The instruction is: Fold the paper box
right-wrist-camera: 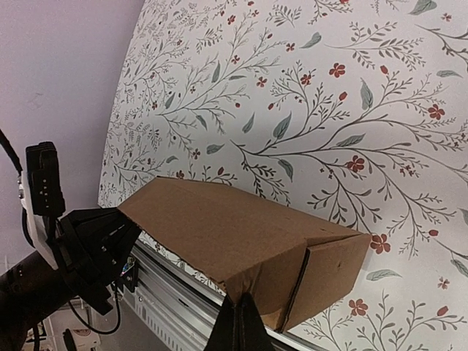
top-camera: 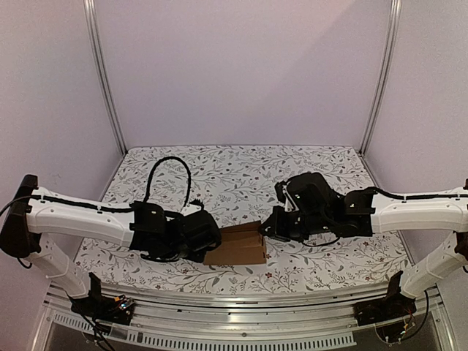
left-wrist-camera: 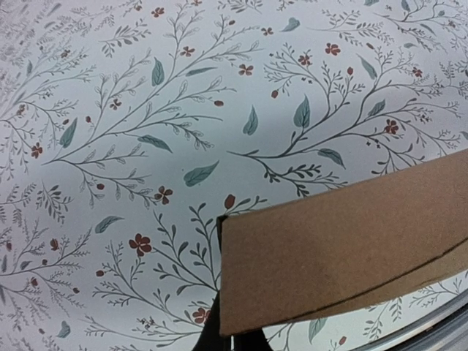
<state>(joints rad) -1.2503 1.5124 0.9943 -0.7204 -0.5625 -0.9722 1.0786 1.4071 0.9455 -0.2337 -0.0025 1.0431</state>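
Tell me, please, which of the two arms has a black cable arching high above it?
The left arm: its cable loops up in a tall arch, while the right arm's cable hugs the arm.

Floral tablecloth [top-camera: 241, 168]; pale lilac walls [top-camera: 241, 66]; aluminium corner posts [top-camera: 102, 73]

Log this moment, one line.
box: partly folded, between hands | left hand: shut, at box corner | right hand: shut, under box edge | grip: unclear
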